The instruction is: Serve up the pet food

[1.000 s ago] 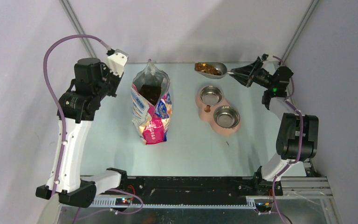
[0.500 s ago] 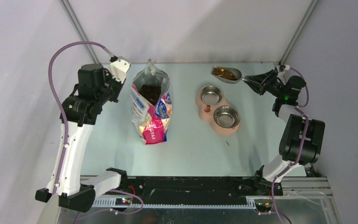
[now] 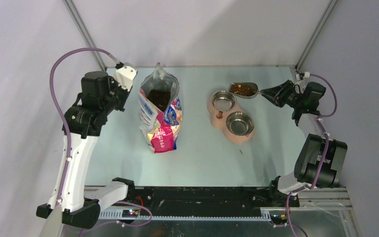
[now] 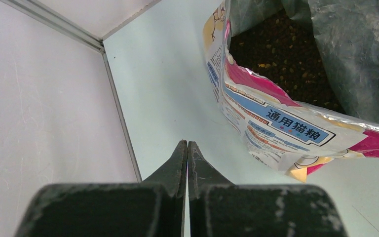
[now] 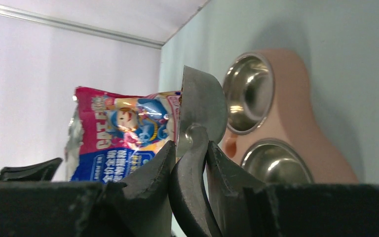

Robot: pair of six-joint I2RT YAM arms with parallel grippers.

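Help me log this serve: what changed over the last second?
The right fingers, shut on the scoop of pet food, carried it rightward and nearer the bases, to the rim of the far bowl. The left fingers shifted slightly, shut and empty. The bag and feeder stayed put; nothing was grasped or released.

Dark brown kibble sits heaped in the scoop, held level just by the far bowl; more lies loose inside the open, upright bag.
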